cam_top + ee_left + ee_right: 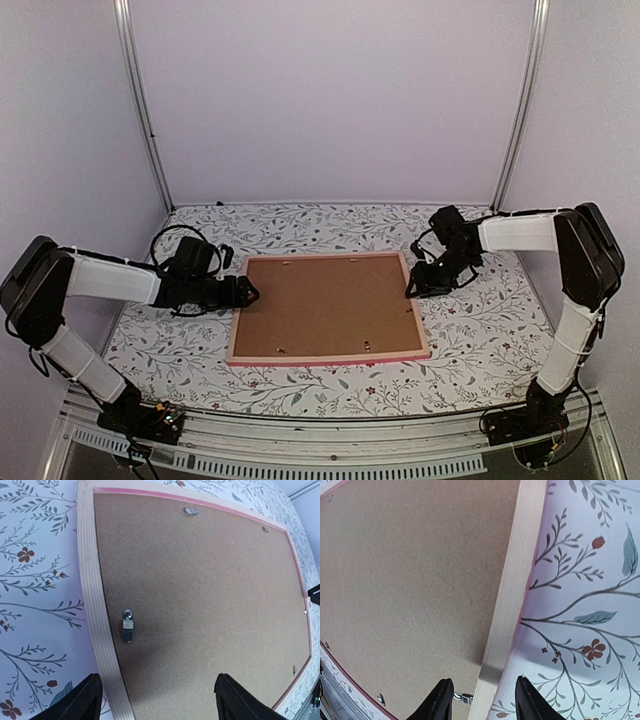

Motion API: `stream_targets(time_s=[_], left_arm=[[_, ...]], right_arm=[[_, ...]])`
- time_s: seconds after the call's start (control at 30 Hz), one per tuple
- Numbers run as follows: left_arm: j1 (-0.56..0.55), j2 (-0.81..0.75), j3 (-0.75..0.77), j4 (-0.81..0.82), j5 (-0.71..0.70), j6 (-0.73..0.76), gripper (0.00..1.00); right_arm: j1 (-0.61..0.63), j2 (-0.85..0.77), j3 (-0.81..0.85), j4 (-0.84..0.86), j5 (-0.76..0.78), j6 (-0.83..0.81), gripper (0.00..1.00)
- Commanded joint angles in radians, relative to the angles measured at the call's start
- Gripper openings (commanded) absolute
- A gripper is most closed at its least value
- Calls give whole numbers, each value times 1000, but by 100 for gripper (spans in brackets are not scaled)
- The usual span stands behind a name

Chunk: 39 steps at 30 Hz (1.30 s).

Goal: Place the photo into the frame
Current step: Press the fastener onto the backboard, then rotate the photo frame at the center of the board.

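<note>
The pink frame point(330, 356) lies face down on the floral cloth, its pale wooden back rail point(97, 600) showing. A brown backing board point(325, 305) fills it and small metal tabs point(128, 625) sit on the board. The photo is hidden. My left gripper point(245, 292) is open at the frame's left side; in the left wrist view its jaws point(157, 702) stand wide, one finger over the cloth and one over the board. My right gripper point(412, 288) is open at the right side, and its jaws point(484, 700) straddle the rail point(515, 580) with a gap on each side.
The floral tablecloth point(470, 330) covers the table around the frame. Black cables point(175, 240) loop behind the left arm. Metal posts point(150, 130) and white walls enclose the back and sides. A tab point(462, 697) sits just inside the rail by the right gripper's inner finger.
</note>
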Motion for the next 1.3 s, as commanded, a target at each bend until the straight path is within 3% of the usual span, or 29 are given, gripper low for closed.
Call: stream_targets(time_s=[0.0,0.43,0.83,1.27], left_arm=[[1,16,43,-37,-23,31,81],[40,49,101,-95,-52,66,82],[55,142,207,-161,-75,115,80],[55,200,234,-186,-105,149,66]], right_arm=[[-4,34,63,44,26,30,44],[-5,110,97,58,89,9,36],[-5,92,42,96,84,12,18],[-6,80,33,100,81,-4,16]])
